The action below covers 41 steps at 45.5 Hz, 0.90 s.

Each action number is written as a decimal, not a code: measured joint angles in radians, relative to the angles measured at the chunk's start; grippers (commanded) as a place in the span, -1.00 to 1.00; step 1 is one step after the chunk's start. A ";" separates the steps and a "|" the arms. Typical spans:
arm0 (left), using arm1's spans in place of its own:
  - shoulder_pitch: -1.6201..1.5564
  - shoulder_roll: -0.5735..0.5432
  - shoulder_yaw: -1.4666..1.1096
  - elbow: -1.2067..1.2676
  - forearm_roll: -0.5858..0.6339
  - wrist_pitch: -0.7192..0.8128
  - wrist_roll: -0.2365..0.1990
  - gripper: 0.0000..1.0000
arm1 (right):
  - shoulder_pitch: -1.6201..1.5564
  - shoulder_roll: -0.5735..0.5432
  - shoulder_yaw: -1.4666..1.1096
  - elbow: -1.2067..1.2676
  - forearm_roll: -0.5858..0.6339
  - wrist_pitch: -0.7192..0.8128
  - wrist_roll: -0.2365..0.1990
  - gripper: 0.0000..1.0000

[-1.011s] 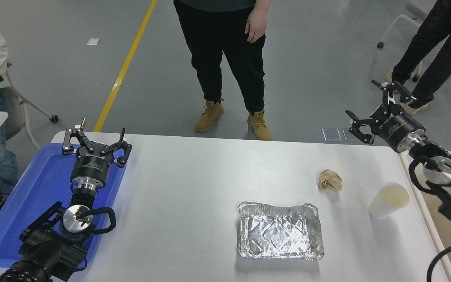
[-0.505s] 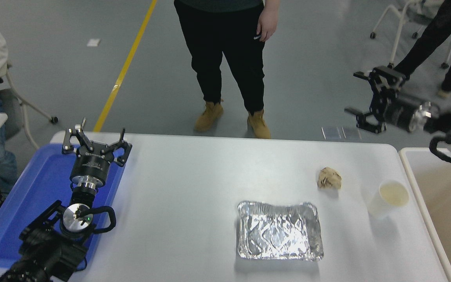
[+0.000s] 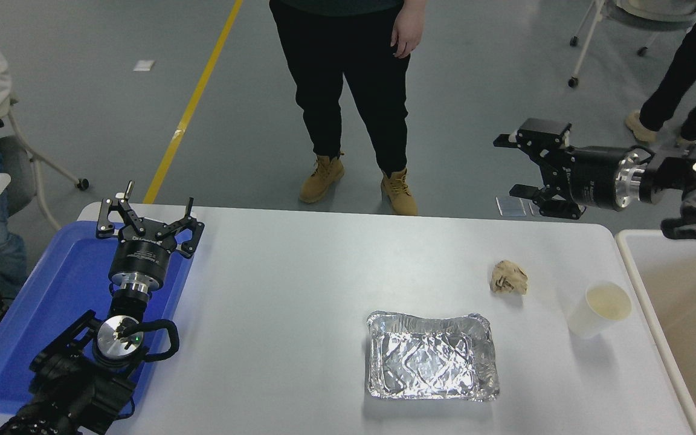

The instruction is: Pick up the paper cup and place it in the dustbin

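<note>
The white paper cup [image 3: 599, 309] stands upright near the table's right edge, its cream inside showing. The off-white dustbin [image 3: 644, 314] sits just beyond that edge at the right, only partly in view. My right gripper [image 3: 514, 169] is held high over the table's far right corner, pointing left, open with nothing between its fingers, well above and behind the cup. My left gripper [image 3: 145, 214] is parked open over the blue tray at the lower left.
A crumpled brown paper ball [image 3: 509, 278] lies left of the cup. A crinkled foil tray [image 3: 432, 356] sits front of centre. A blue tray [image 3: 34, 314] lies at the left. A person [image 3: 348, 90] stands at the far side, another at the top right.
My right arm has swung up and leftward, turning the gripper from pointing away to pointing left. The cup, the paper ball and the left arm have stayed put.
</note>
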<state>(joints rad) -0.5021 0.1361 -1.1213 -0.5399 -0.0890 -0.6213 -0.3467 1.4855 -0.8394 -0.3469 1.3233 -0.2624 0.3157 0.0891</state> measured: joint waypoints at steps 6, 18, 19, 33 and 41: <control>0.000 0.000 0.000 0.000 0.000 0.000 0.000 1.00 | 0.121 -0.004 -0.145 0.054 -0.039 -0.005 -0.003 1.00; 0.000 0.000 0.000 0.000 0.000 0.000 0.000 1.00 | 0.346 0.094 -0.420 0.124 -0.067 -0.011 -0.006 1.00; 0.000 0.000 0.000 0.000 0.000 0.000 0.000 1.00 | 0.359 0.106 -0.438 0.127 -0.067 -0.011 -0.006 1.00; 0.000 0.000 0.000 0.000 0.000 0.000 0.000 1.00 | 0.499 0.295 -0.680 0.152 -0.078 -0.009 -0.006 1.00; 0.000 0.000 -0.001 0.000 0.000 0.000 0.000 1.00 | 0.595 0.389 -0.779 0.189 -0.072 0.001 -0.006 1.00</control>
<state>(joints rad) -0.5017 0.1366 -1.1224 -0.5400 -0.0889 -0.6213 -0.3466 2.0806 -0.4501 -1.1262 1.5126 -0.3343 0.3167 0.0828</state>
